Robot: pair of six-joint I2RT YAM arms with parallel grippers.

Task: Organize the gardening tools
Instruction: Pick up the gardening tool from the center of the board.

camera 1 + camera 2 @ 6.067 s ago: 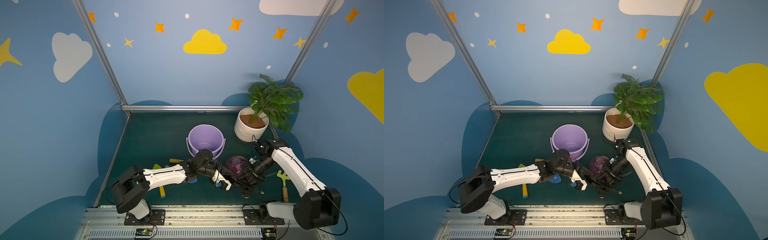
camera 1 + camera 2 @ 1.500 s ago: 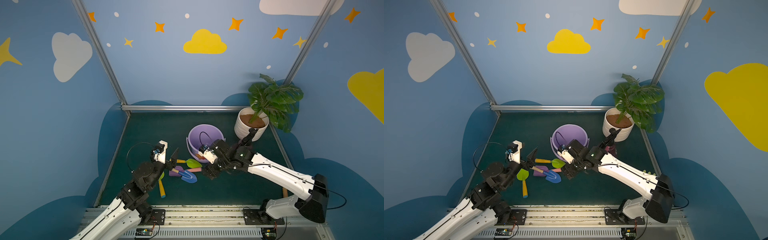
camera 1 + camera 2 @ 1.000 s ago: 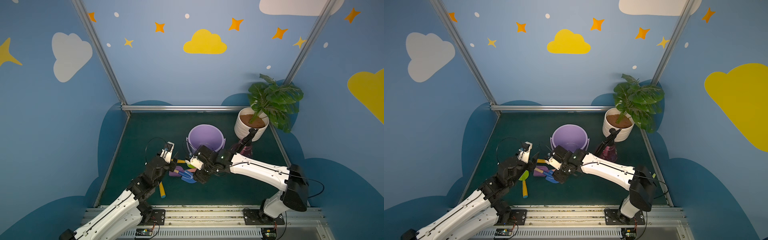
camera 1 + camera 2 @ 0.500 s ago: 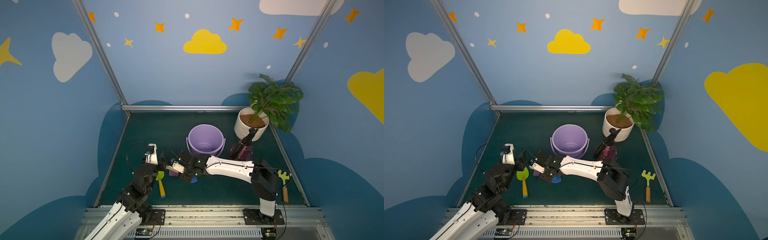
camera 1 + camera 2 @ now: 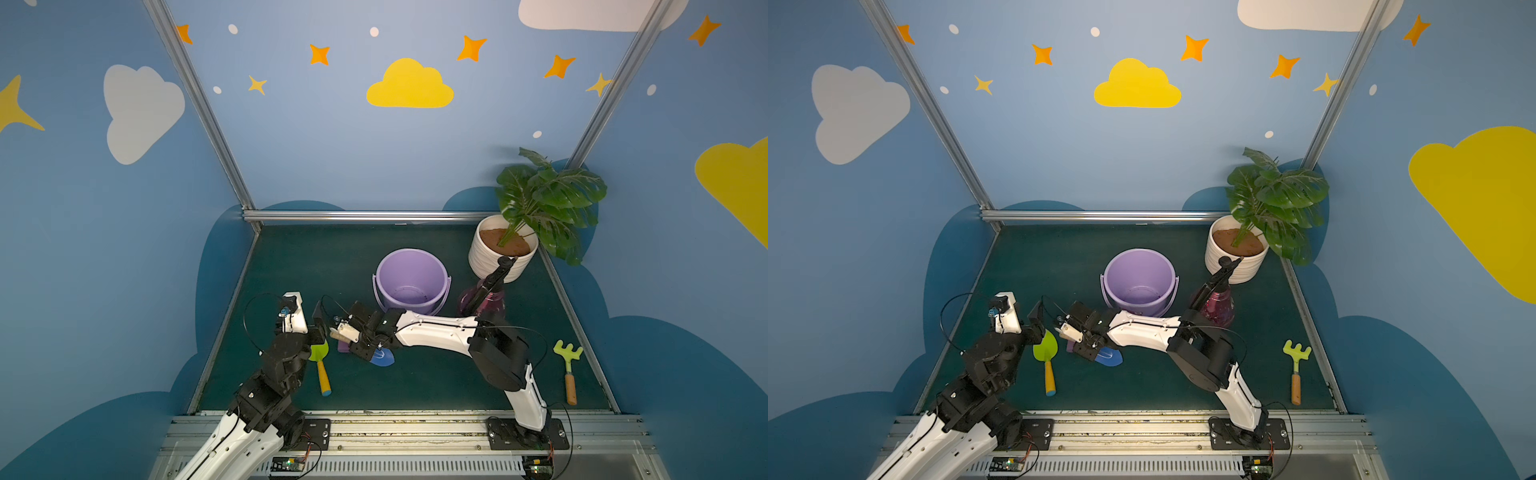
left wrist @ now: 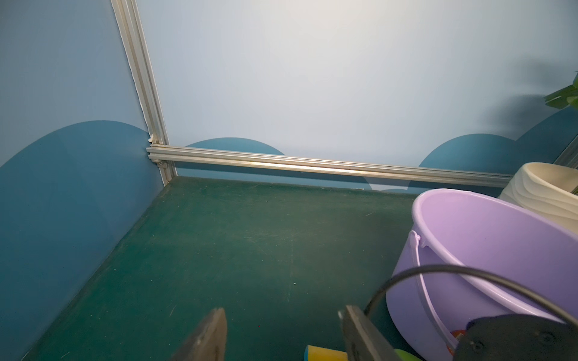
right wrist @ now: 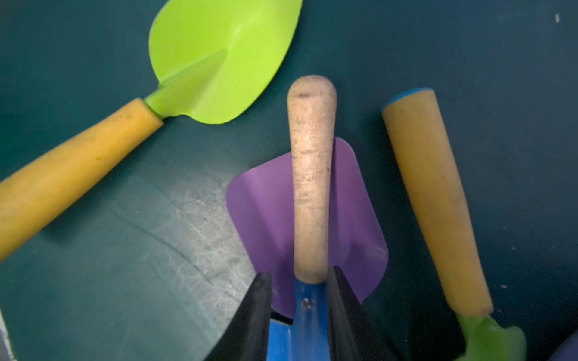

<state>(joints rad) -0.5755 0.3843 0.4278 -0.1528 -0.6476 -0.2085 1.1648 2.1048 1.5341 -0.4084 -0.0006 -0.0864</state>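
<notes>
Two sets of jaws work low over the green surface [image 5: 316, 257], near its front. Farthest left, the left gripper [image 5: 316, 321] hangs with its jaws spread and nothing between them; the left wrist view shows mostly bare surface in the gap, with the end of a yellow handle at the bottom.

Just beside it lies a lime-green trowel [image 5: 319, 353], flat on the surface, its yellow handle pointing toward the front rail. Next comes the purple trowel [image 5: 343, 346], of which only a corner of the blade shows in both top views.

The right gripper [image 7: 298, 312] reaches across above that purple blade. Its jaws straddle the blue trowel [image 5: 383, 357] at the neck, where the pale wooden handle meets the blue metal. One jaw lies against the neck. A slit of purple shows between the other jaw and the neck, so I cannot tell whether the trowel is truly pinched.

A second lime-green trowel [image 7: 438, 203] lies just beside the blue one in the right wrist view.

Behind them stands the lilac bucket [image 5: 411, 259], upright. The pink spray bottle [image 5: 492, 299] stands to its right, near the white plant pot [image 5: 482, 259]. A green rake [image 5: 567, 365] lies well apart at the right edge.
</notes>
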